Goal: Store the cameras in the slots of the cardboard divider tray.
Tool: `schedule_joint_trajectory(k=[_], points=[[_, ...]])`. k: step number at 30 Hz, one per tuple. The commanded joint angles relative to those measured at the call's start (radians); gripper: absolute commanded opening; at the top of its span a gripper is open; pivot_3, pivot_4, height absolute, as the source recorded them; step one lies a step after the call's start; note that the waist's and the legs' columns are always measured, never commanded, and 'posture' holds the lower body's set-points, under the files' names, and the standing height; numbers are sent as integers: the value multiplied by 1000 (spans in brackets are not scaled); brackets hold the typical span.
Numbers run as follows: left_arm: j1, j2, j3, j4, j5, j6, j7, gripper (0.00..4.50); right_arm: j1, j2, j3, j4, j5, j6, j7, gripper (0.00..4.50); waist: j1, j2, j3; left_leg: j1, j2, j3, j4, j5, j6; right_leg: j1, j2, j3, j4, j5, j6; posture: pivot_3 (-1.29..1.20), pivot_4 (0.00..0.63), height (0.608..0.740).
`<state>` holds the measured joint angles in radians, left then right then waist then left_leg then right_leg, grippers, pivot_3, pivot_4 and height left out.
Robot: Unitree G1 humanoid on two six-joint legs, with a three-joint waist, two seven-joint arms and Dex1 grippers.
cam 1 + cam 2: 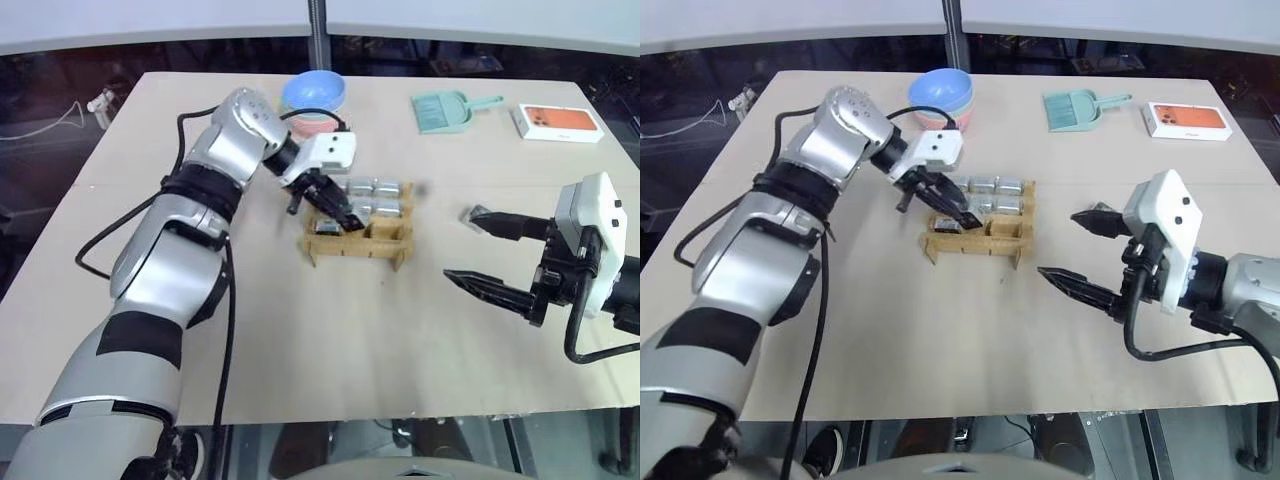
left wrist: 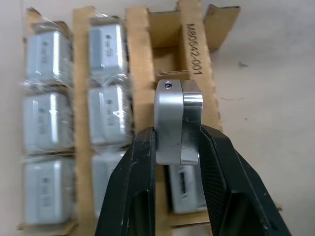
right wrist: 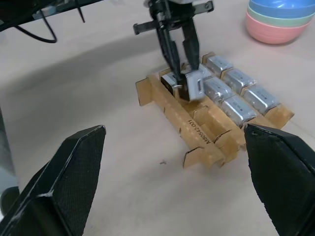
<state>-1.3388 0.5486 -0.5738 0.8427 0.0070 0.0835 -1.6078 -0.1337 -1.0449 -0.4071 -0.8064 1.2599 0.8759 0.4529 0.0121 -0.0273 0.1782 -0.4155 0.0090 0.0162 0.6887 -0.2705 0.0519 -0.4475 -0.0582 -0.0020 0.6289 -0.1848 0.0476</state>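
Note:
The brown cardboard divider tray point(image 1: 360, 246) stands mid-table. Several plastic-wrapped silver cameras point(image 1: 377, 196) fill its far rows, and another camera point(image 2: 185, 191) sits in a near-row slot at the tray's left end. My left gripper point(image 1: 345, 218) points down over that left end, shut on a silver camera point(image 2: 177, 123) held just above the near row. In the right wrist view this held camera point(image 3: 192, 84) hangs a little above the tray's top edge point(image 3: 197, 129). My right gripper point(image 1: 460, 245) hovers to the right of the tray, open and empty.
Stacked blue and pink bowls point(image 1: 314, 97) stand behind the tray at the table's far edge. A teal dustpan point(image 1: 445, 110) and an orange-and-white flat box point(image 1: 560, 122) lie at the far right. Bare tabletop lies in front of the tray.

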Motion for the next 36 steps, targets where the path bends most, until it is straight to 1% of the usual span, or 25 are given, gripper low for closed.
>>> schedule_joint_trajectory(k=[1, 10, 13, 20, 30, 31, 32, 33, 36], points=[[13, 49, -46, -92, -24, 27, -7, 665, -12, -1, -5, -3, -18, -31, 11, 4457, -3, 0, 0, 0, 0, 0, 0, 0, 0, 0, 0, 0, 0, 0, 0, 0, 150, 740], [50, -1, 5, -132, 72, 106, 28, 665, -28, 10, 16, -2, -40, -48, -3, 4457, 0, 0, -1, 2, -1, 1, 0, 0, 0, 0, 0, 1, 2, 0, 0, 0, 150, 740], [41, -20, 21, -99, 102, 98, 56, 665, -14, 6, 3, -9, -40, -46, -8, 4457, 3, 0, -1, 1, -1, 1, 1, 0, 0, 1, 0, 1, 2, 0, 0, 0, 150, 740], [48, -36, 28, -77, 151, 59, 49, 665, -6, 7, -5, -15, -43, -49, -21, 4457, -7, 0, -1, 2, -2, 1, 3, 0, 0, 0, 0, 2, 4, 0, 0, 0, 150, 740], [55, -59, 45, -78, 179, 47, 79, 665, -10, 7, -5, -17, -37, -53, -26, 4457, 0, 0, -1, 2, -1, 1, 3, 0, 0, 0, 1, 2, 6, 0, 0, 0, 150, 740], [55, -58, 46, -78, 181, 40, 80, 1672, -11, 7, -5, -17, -37, -53, -27, 4500, 0, 0, -1, 2, -1, 1, 4, 0, 0, 0, 1, 2, 6, 0, 0, 0, 150, 740], [55, -59, 52, -78, 180, 37, 83, 1941, -12, 7, -5, -16, -36, -54, -27, 4500, 1, 0, -1, 2, -1, 1, 5, 0, 0, 0, 1, 2, 7, 0, 0, 0, 150, 740], [55, -57, 57, -79, 177, 19, 74, 2340, -13, 8, -5, -16, -35, -54, -28, 4500, 0, 0, -1, 2, -1, 1, 5, 0, 0, 0, 1, 2, 7, 0, 0, 0, 150, 740], [50, -66, 87, -87, 155, 38, 66, 3902, -14, 8, -4, -15, -35, -55, -27, 4500, 1, 0, -1, 1, -1, 1, 7, 0, 0, 0, 1, 2, 7, 0, 0, 0, 150, 740]])
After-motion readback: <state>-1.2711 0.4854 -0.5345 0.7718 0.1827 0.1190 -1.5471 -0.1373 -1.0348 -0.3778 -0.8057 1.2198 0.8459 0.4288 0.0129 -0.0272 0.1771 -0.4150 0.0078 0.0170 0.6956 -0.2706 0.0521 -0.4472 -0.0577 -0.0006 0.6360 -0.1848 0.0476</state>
